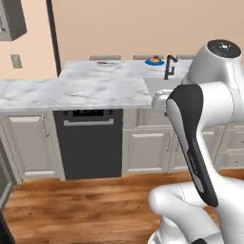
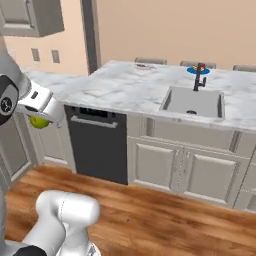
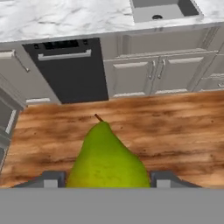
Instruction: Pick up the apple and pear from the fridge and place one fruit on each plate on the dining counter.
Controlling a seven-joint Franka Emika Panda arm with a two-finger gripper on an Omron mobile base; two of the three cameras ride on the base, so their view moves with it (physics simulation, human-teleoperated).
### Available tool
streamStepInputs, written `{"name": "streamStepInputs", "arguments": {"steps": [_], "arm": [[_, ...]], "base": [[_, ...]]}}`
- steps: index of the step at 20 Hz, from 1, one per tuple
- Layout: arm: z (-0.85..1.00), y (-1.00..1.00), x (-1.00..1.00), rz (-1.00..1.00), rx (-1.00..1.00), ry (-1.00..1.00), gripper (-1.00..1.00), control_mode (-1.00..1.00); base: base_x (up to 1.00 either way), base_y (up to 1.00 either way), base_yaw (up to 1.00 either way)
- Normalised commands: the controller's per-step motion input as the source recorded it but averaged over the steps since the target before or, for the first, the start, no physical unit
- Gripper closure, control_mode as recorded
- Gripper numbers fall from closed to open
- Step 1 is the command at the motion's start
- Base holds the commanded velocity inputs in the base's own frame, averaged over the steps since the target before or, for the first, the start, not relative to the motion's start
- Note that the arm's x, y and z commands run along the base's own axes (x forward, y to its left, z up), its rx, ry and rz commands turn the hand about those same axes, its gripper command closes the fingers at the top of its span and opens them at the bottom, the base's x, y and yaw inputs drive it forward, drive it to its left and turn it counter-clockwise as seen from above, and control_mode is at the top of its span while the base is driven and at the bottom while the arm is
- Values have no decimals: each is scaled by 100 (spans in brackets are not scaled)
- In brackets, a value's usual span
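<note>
pincer (image 3: 106, 178) was closed on the pear (image 3: 107, 164), a dark finger tip (image 3: 53, 179) pressed to each flank, carried above the wood floor (image 3: 175, 131). pear smooth, glossy, yellow-green, bulbous at the base and tapering to a narrow neck with a thin brown stem; long axis ran toward 12 o'clock in the hand view, stem away from the pincer. beyond it at 12, warm plank floor, matte black dishwasher (image 3: 68, 70), cream panelled cabinets (image 3: 153, 72). veined marble dining counter (image 2: 130, 85) above, with a square sink (image 2: 194, 102), black faucet (image 2: 199, 77), blue plate (image 2: 198, 70) at its far edge.
</note>
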Motion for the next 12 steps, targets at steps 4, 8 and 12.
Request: {"name": "streamStepInputs", "arguments": {"steps": [4,8,12], "arm": [[0,0,0,0,0,0,100,100],[0,0,0,0,0,0,100,100],[0,0,0,0,0,0,100,100]], "base": [[24,-46,-72],[57,-52,-56],[100,-30,-10]]}}
